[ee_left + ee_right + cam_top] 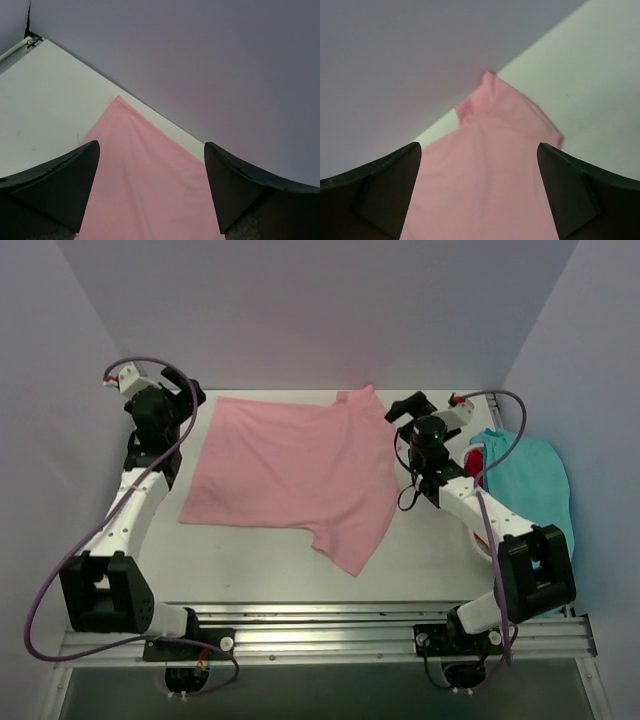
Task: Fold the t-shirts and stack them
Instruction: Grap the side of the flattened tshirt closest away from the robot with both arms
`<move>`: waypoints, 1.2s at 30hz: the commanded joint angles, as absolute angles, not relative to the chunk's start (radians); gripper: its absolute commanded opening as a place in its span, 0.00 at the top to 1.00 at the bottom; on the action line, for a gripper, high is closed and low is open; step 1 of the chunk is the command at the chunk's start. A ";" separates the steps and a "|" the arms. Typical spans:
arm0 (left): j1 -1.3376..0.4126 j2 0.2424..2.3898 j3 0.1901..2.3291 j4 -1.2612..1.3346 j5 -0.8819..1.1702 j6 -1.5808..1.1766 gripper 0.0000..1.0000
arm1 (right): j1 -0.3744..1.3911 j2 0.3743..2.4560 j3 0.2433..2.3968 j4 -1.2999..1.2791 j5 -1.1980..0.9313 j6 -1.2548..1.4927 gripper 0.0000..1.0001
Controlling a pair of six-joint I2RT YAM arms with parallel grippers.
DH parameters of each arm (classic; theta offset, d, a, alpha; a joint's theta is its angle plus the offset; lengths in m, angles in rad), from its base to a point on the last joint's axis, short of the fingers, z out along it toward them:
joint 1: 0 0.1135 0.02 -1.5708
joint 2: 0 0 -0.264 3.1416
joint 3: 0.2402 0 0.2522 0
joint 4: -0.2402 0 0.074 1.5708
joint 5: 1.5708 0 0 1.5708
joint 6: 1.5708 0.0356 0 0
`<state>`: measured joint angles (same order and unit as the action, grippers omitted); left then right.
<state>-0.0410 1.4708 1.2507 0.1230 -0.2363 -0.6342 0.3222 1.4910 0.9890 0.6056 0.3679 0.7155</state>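
White bench point(250, 565) holds the pink shirt point(290, 475) flat in the middle; other shirts point(530, 480) sit at 3 o'clock. Both jaws hang open over its 12 o'clock corners. Folding looks ready to start; next, pinch those corners.

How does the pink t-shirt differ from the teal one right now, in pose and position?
The pink t-shirt lies spread flat at the centre of the table; the teal t-shirt sits bunched at the right edge. The pink one is fully in view; the teal one is partly hidden behind the right arm, with red fabric beside it. Shared: both are plain, and neither looks folded yet.
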 commanded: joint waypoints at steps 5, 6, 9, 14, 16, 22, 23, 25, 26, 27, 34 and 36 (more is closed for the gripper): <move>-0.135 1.257 0.876 0.006 -0.325 -0.690 0.06 | 0.396 1.323 0.743 0.171 0.530 0.987 0.05; -0.143 1.237 0.855 -0.011 -0.333 -0.701 0.06 | 0.402 1.309 0.727 0.128 0.538 1.008 0.03; -0.144 1.175 0.793 -0.092 -0.330 -0.722 0.06 | 0.403 1.226 0.643 0.041 0.484 1.054 0.00; -0.133 1.123 0.750 -0.140 -0.313 -0.726 0.06 | 0.431 1.005 0.407 0.075 0.313 1.120 0.01; -0.135 1.112 0.736 -0.134 -0.296 -0.729 0.06 | 0.443 0.938 0.382 0.055 0.305 1.132 0.02; -0.130 1.111 0.701 -0.137 -0.298 -0.755 0.06 | 0.457 0.929 0.387 0.024 0.229 1.134 0.03; -0.130 1.114 0.695 -0.132 -0.299 -0.758 0.06 | 0.477 0.939 0.368 0.041 0.215 1.141 0.03; -0.130 1.132 0.681 -0.112 -0.295 -0.768 0.06 | 0.508 0.971 0.351 0.099 0.186 1.175 0.04; -0.130 1.140 0.677 -0.101 -0.285 -0.772 0.06 | 0.529 0.986 0.344 0.116 0.183 1.189 0.04; -0.130 1.156 0.675 -0.086 -0.281 -0.775 0.06 | 0.585 1.017 0.342 0.135 0.189 1.204 0.04; -0.132 1.204 0.673 -0.051 -0.272 -0.782 0.06 | 0.834 1.094 0.327 0.181 0.253 1.331 0.04; -0.132 1.207 0.667 -0.040 -0.273 -0.785 0.06 | 0.865 1.106 0.316 0.199 0.261 1.359 0.04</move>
<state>-0.1356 1.2076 0.6659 -0.1074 -0.2802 -0.7742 0.8265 1.0924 0.3359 0.1688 0.2169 1.2812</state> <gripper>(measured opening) 0.940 0.960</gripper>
